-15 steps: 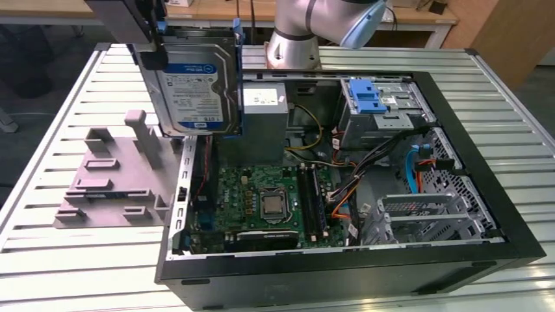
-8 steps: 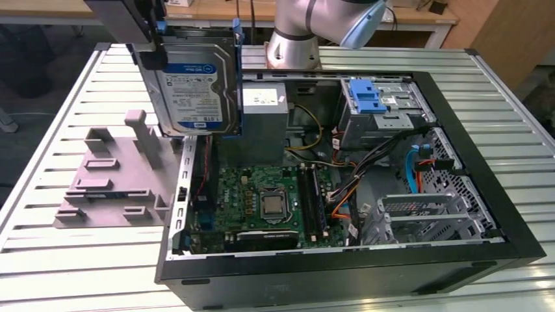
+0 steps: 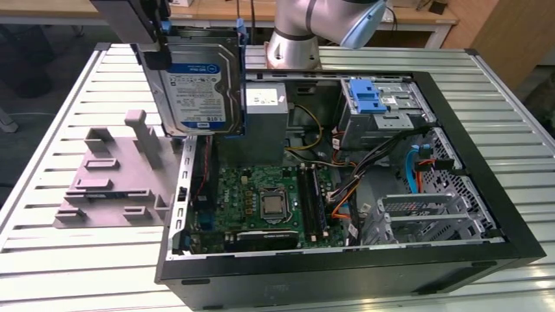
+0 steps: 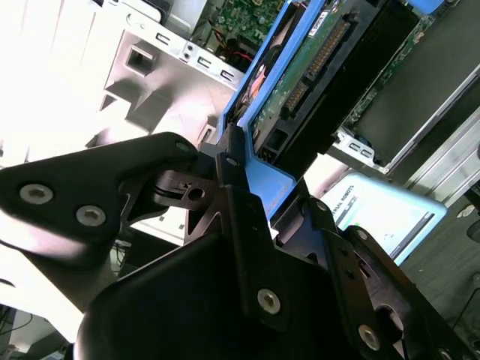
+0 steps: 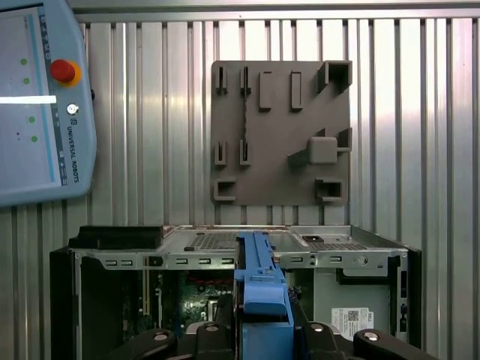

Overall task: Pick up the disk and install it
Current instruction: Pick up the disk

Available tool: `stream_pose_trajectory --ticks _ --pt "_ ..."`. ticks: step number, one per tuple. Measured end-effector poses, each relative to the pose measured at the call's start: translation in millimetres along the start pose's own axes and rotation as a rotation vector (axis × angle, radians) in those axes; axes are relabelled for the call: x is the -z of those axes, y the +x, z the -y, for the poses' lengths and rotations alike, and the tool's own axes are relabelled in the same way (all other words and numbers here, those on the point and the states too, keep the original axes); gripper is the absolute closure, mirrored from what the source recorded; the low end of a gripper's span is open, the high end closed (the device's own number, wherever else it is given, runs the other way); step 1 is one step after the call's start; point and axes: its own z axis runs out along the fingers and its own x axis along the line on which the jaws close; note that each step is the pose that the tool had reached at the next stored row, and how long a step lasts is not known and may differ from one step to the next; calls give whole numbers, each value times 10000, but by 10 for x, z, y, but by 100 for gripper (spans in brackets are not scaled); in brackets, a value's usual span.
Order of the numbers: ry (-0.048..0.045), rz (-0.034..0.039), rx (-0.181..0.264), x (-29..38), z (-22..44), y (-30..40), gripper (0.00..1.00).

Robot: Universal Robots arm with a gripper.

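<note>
Aluminium slats form the ribbed surface [image 3: 69,279]. On it lies the open black steel computer case [image 3: 347,276], with its green motherboard [image 3: 264,195] and loose black and orange cables [image 3: 381,153] exposed. Over the case's edge at the exterior view's left hangs the flat silver-grey disk [image 3: 201,84] with its blue-and-white label, held upright and clear of everything beneath it. The jaws are closed on the disk's blue plastic bracket [image 4: 266,184], which sits pinched between them in the second wrist view.

The grip is on plastic at 1 end only, so in my judgement the disk could swing or slip if it meets the case wall during a descent. The cables crossing toward the grey metal drive bay [image 3: 407,104] could snag a corner. A tilted bracket might also jam on the bay's rails rather than seat.
</note>
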Motion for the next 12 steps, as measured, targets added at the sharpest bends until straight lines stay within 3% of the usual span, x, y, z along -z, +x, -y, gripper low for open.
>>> stream_pose_trajectory --ticks 12 --pt "0 0 0 -1 32 -1 64"
